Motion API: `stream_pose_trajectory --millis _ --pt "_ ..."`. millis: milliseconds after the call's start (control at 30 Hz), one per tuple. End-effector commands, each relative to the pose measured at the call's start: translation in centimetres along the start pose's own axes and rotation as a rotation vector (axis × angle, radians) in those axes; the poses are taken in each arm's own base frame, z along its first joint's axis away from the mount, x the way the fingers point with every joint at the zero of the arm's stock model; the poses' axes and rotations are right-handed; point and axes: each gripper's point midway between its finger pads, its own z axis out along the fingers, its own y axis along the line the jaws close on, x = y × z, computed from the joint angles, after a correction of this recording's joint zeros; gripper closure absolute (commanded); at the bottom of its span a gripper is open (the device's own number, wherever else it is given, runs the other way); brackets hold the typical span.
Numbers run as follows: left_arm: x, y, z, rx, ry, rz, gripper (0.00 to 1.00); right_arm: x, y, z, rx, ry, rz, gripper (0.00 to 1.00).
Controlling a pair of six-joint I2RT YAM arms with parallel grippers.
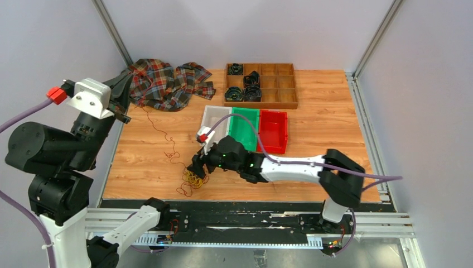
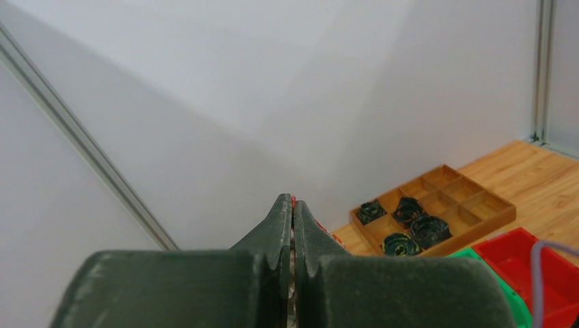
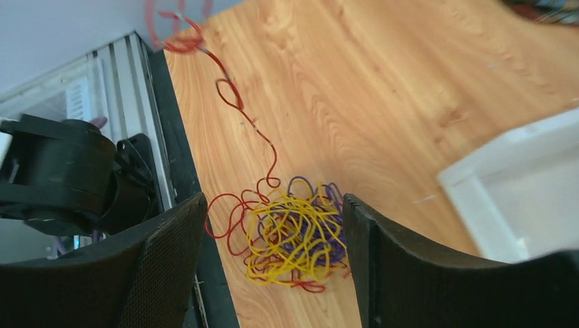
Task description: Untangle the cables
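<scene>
The cables lie as a tangle [image 1: 192, 180] [image 3: 293, 236] of thin yellow, purple and red wires on the wooden table, close to its front edge. My right gripper [image 1: 198, 170] [image 3: 273, 225] is open, its two fingers straddling the tangle without touching it. One red cable [image 1: 167, 137] [image 3: 235, 102] runs out of the tangle toward the back left, up to my raised left gripper [image 1: 129, 75] [image 2: 293, 203]. Its jaws are shut, with a bit of red wire showing between the tips.
A plaid cloth [image 1: 167, 84] lies at the back left. Behind the bins is a wooden compartment tray [image 1: 284, 84] holding black coiled bands. White [image 1: 215, 118], green [image 1: 244, 125] and red [image 1: 273, 131] bins sit beside my right arm. A black rail [image 1: 223, 204] borders the front edge.
</scene>
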Motion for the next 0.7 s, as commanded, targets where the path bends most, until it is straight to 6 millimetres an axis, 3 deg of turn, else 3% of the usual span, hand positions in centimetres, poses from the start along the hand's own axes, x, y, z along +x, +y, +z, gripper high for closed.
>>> stream_pose_trajectory --millis 0,267,333,400,433,500,533,667 --pt "-3.4 1.4 -0.9 -0.042 -0.097 0.033 1.00 0.1 2.3 3.8 -0.067 0.003 -0.029 0.27" --pt "-4.8 1.9 -1.2 -0.047 -0.121 0.047 1.00 2.4 2.6 8.3 -0.104 0.066 -0.035 0.29" --pt "-4.8 1.9 -1.2 -0.046 -0.121 0.049 0.99 2.8 2.3 8.9 -0.091 0.081 -0.035 0.35" --pt "-4.8 2.0 -1.2 -0.051 -0.120 0.051 1.00 3.5 1.3 9.4 -0.054 0.100 -0.035 0.49" --pt "-4.8 2.0 -1.3 -0.055 -0.120 0.050 1.00 3.5 0.9 9.3 -0.036 0.106 -0.037 0.59" --pt "-4.5 2.2 -1.4 -0.066 -0.111 0.055 1.00 3.0 -0.4 8.4 0.006 0.104 -0.037 0.94" --pt "-4.2 2.2 -1.5 -0.068 -0.102 0.055 0.99 2.0 -1.0 7.4 0.026 0.082 -0.036 0.99" --pt "-0.8 1.5 -1.8 -0.079 -0.034 0.043 1.00 -1.5 -2.9 2.3 0.075 -0.004 -0.051 0.99"
